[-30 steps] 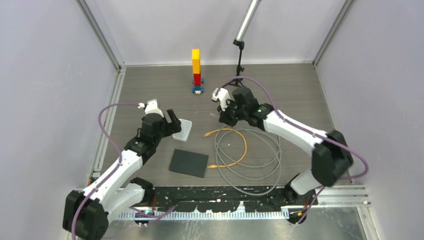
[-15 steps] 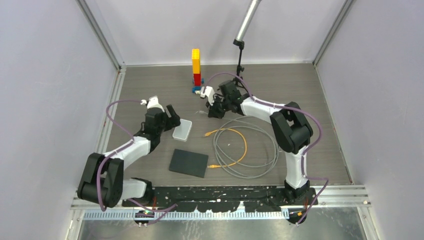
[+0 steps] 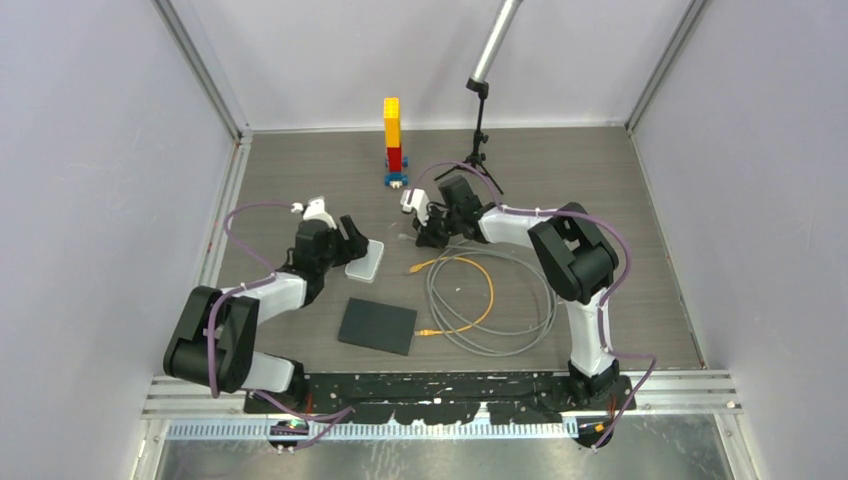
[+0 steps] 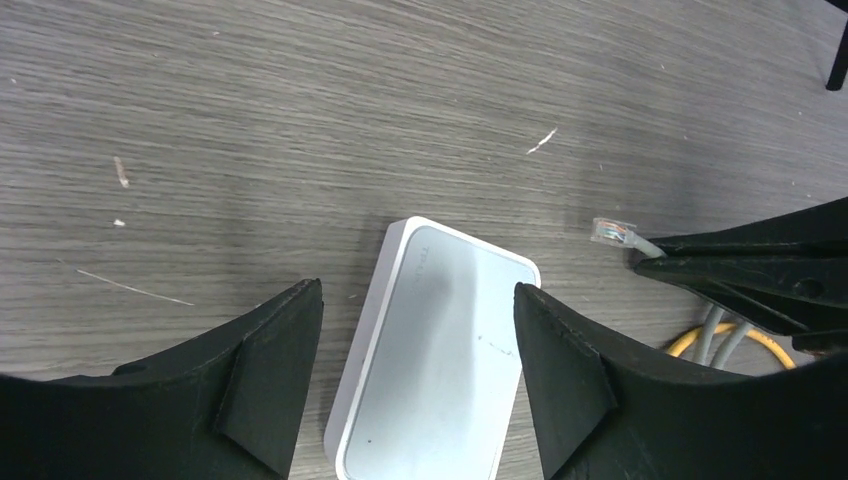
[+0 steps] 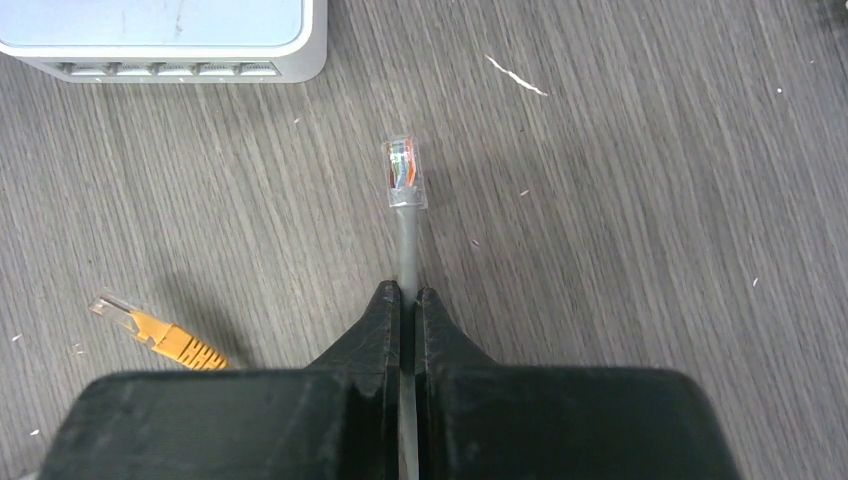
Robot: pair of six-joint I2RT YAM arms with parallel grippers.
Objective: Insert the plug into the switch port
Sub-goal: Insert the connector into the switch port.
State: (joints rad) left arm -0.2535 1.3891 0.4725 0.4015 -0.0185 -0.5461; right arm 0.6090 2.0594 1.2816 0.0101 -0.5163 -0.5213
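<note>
The white switch box (image 3: 364, 259) lies flat on the table. My left gripper (image 4: 418, 290) is open, one finger on each side of the box (image 4: 440, 350), without touching it. The box's row of ports (image 5: 160, 68) faces my right gripper (image 5: 408, 295). That gripper is shut on the grey cable just behind its clear plug (image 5: 405, 172). The plug points at the box's port side, a short gap away and off to the right of the ports. The plug also shows in the left wrist view (image 4: 612, 230), to the right of the box.
The grey cable coil (image 3: 500, 300) and an orange cable (image 3: 470, 295) lie right of centre, with the orange plug (image 5: 150, 325) near my right fingers. A dark flat pad (image 3: 377, 326) lies in front of the box. A brick tower (image 3: 392, 140) and a black stand (image 3: 480, 130) are at the back.
My right gripper has moved left with the grey cable, bringing the plug nearer the box. My left gripper has settled lower around the box. Both arms have folded their elbows.
</note>
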